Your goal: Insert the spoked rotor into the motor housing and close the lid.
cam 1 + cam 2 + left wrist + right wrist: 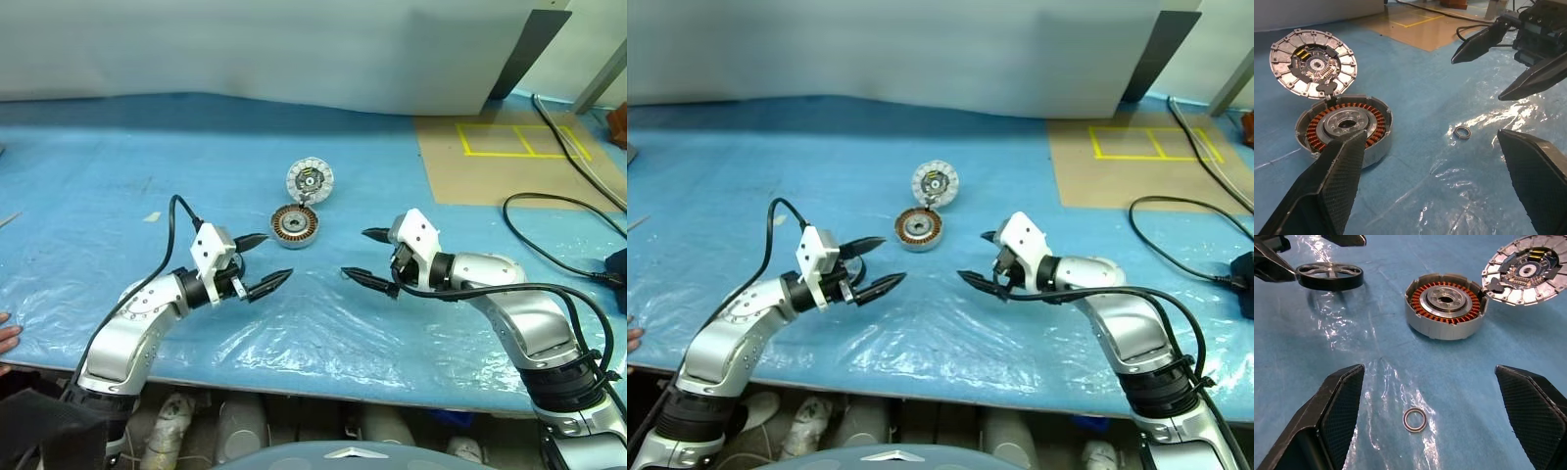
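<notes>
Both grippers, left and right, jaws apart, mid-frame; motor housing and lid (whitish face up) above center.

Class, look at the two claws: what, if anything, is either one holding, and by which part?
Nothing is held: the left claw and the right claw both stand open and empty.

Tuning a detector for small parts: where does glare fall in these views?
Left wrist view: white glare streaks on the plastic sheet right beside the small ring. Right wrist view: glare patches around that ring and near the spoked wheel. Head views: sheen on the sheet between the arms; none at the motor shell.
</notes>
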Motion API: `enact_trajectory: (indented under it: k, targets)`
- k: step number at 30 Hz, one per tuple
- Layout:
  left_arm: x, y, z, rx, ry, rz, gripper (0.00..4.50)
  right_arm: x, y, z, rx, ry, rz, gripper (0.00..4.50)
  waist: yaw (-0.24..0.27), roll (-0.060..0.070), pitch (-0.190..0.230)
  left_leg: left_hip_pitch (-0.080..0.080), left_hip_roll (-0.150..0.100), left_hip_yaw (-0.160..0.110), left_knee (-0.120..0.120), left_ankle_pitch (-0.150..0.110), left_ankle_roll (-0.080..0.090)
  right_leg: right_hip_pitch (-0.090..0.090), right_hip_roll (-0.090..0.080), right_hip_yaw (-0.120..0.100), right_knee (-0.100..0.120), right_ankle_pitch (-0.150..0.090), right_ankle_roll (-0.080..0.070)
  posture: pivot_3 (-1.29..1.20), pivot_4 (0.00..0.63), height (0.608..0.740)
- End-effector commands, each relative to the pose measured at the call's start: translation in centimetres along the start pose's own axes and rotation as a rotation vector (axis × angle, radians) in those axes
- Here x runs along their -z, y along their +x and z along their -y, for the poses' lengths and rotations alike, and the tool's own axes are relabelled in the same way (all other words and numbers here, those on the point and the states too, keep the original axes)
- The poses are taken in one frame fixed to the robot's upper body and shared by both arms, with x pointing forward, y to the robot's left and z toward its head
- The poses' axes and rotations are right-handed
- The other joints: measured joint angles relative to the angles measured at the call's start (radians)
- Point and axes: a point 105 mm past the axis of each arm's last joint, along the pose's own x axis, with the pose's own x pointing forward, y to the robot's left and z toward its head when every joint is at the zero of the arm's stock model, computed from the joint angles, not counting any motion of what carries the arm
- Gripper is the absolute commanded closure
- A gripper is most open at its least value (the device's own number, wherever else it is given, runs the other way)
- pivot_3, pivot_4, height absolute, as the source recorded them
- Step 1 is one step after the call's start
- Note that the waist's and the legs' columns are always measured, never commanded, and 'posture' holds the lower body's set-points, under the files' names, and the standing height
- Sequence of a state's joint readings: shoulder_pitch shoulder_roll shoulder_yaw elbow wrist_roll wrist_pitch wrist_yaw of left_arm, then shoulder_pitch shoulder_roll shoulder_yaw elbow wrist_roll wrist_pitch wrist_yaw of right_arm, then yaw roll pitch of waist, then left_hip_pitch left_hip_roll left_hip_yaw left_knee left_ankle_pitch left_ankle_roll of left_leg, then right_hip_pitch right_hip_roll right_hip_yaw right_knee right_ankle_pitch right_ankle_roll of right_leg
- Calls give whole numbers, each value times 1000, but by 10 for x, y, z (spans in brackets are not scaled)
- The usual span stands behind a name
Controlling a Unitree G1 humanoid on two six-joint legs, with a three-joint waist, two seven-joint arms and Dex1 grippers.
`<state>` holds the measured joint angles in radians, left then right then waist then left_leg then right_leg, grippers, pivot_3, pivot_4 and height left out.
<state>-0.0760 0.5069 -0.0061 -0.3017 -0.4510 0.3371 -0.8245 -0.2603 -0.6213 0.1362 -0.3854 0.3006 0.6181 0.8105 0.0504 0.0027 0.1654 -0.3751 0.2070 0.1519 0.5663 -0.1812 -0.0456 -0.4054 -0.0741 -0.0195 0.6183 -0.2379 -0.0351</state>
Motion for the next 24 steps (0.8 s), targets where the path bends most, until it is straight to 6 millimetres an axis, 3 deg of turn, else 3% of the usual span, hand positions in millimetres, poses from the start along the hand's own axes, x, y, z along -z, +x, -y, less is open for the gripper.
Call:
enact_trajectory:
  k: [1, 6, 12, 24]
  targets:
    - [-10, -14, 5, 9, 42, 4, 0, -4, -2, -7, -49, -28, 10, 25, -1, 0, 0, 0, 0, 0, 0, 0, 0, 0, 0, 0, 0, 0, 0, 0, 150, 740]
    - [-5, -24, 8, 16, 50, -33, 0, -3, 0, -7, -60, -31, 9, 25, 0, 0, 0, 0, 0, 0, -1, 0, 0, 0, 0, 0, -1, 0, 0, 0, 150, 740]
    - [-10, -17, 10, 15, 41, -11, 0, -2, 3, -10, -68, -39, 4, 25, 2, 0, 0, 0, 0, 0, -1, 0, 0, 1, 0, 0, -1, 0, 0, 0, 150, 740]
    - [-1, -18, 9, -1, 37, -1, 0, -3, 5, -4, -44, -64, 3, 25, 1, 0, 0, 0, 0, 0, -1, 0, 0, 1, 0, 0, -1, 0, 0, 0, 150, 740]
